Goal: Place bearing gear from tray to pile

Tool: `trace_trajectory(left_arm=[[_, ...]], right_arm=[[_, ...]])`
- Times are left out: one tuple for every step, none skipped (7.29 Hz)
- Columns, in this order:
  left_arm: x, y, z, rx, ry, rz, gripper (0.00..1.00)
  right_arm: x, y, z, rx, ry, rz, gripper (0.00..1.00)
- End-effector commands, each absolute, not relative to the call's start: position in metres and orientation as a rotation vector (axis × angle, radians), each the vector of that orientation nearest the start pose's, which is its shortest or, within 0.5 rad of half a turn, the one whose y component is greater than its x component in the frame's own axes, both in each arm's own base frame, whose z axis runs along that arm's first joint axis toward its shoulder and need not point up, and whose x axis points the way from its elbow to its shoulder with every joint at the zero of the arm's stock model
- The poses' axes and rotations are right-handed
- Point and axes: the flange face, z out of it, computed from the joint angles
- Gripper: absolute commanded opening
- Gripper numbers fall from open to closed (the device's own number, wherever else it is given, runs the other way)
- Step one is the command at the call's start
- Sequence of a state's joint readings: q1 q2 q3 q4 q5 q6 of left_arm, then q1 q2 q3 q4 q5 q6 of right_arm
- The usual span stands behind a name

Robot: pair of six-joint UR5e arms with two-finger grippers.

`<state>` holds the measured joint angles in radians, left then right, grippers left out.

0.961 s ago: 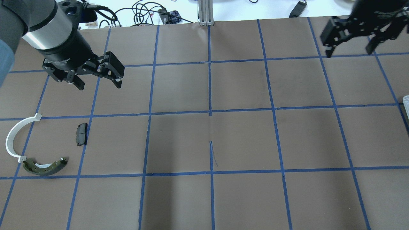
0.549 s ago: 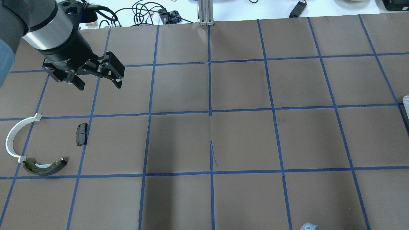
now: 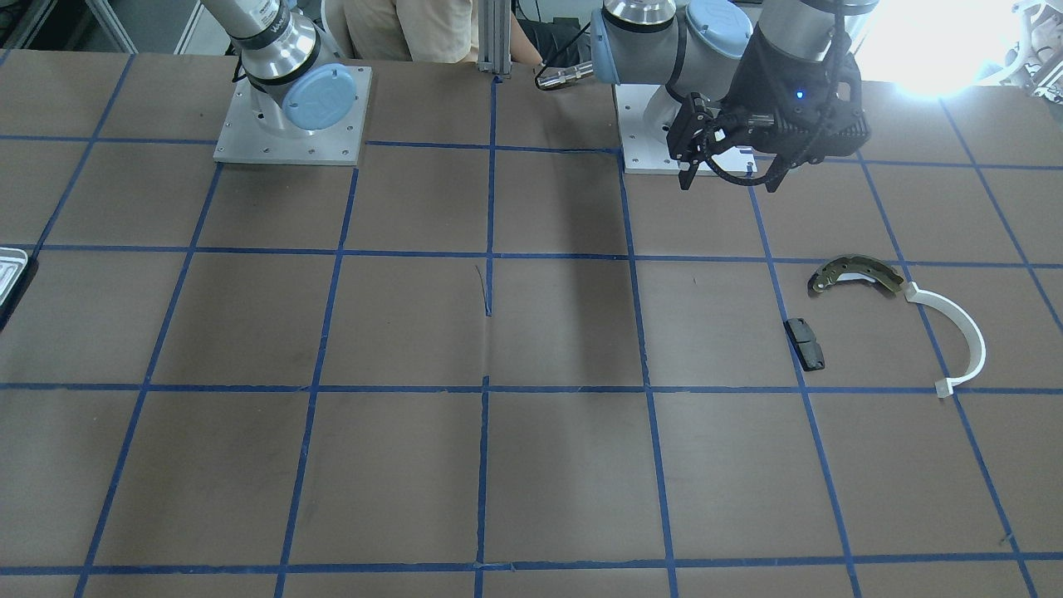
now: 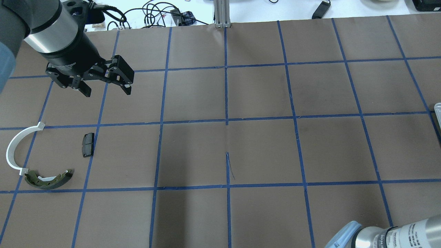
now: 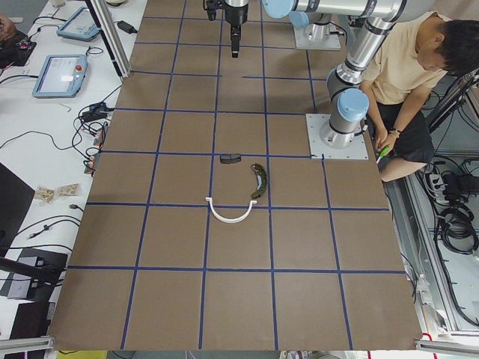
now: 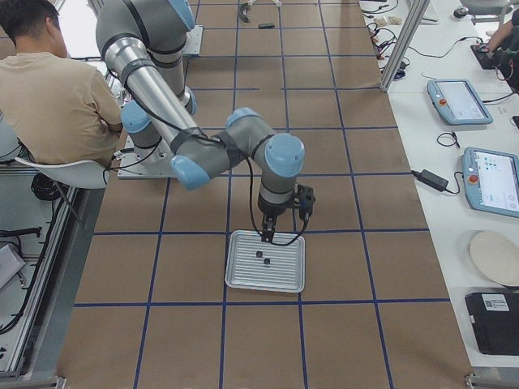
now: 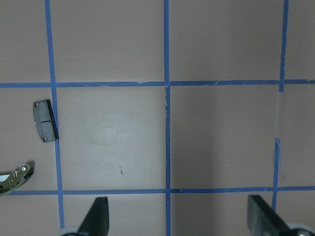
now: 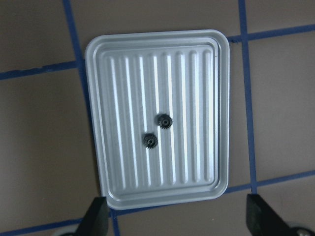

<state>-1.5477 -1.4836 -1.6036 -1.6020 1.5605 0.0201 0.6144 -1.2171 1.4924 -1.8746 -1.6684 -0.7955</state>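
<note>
You're at the pick. Your right gripper (image 8: 177,209) hangs above the pale grey, ridged metal tray (image 8: 222,98) with its fingers (image 8: 98,219) spread wide and nothing between them. Two small dark toothed bearing gears lie near the tray's middle, close together but not touching: the nearer gear (image 8: 150,140) and the farther gear (image 8: 164,121). In the wrist view both sit ahead of the fingertips, inside the span between them but somewhat toward the left-hand finger, so neither is framed yet.

Choose one gear, probably the nearer, and centre the gap on it before you descend. Come straight down. The ridges look likely to catch a fingertip, and a slanted close could nudge the neighbour.

The drop-off is well apart, at the table's other end: a brass-grey curved brake shoe (image 4: 48,179), a white plastic arc (image 4: 13,146) and a small black rectangular pad (image 4: 88,144). The left gripper (image 4: 106,91) hovers near that pile, fingers apart and empty — allow for it when you carry over.
</note>
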Motion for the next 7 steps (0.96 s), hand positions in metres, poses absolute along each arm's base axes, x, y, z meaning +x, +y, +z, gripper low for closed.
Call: trace_trajectory(left_arm=[[-0.124, -0.46, 0.51, -0.005, 3.15, -0.039, 1.0], [-0.124, -0.459, 0.51, -0.005, 3.152, -0.034, 1.0], [-0.124, -0.46, 0.51, -0.005, 3.152, -0.039, 1.0], [-0.124, -0.46, 0.51, -0.005, 3.152, -0.039, 1.0], [-0.124, -0.459, 0.51, -0.005, 3.152, -0.034, 1.0], [-0.125, -0.459, 0.509, -0.002, 3.152, -0.034, 1.0], [-0.125, -0.459, 0.509, -0.002, 3.152, -0.034, 1.0]], right_arm=[[-0.488, -0.465, 0.267, 0.316, 3.158, 0.077, 1.0], [-0.487, -0.465, 0.25, 0.333, 3.123, 0.072, 1.0], [-0.482, -0.462, 0.237, 0.374, 3.104, 0.09, 0.98], [-0.474, -0.457, 0.214, 0.468, 3.067, 0.126, 0.94], [-0.472, -0.454, 0.201, 0.489, 3.11, 0.092, 0.93], [-0.471, -0.454, 0.195, 0.485, 3.148, 0.04, 0.87], [-0.47, -0.454, 0.19, 0.495, 3.149, 0.036, 0.85]])
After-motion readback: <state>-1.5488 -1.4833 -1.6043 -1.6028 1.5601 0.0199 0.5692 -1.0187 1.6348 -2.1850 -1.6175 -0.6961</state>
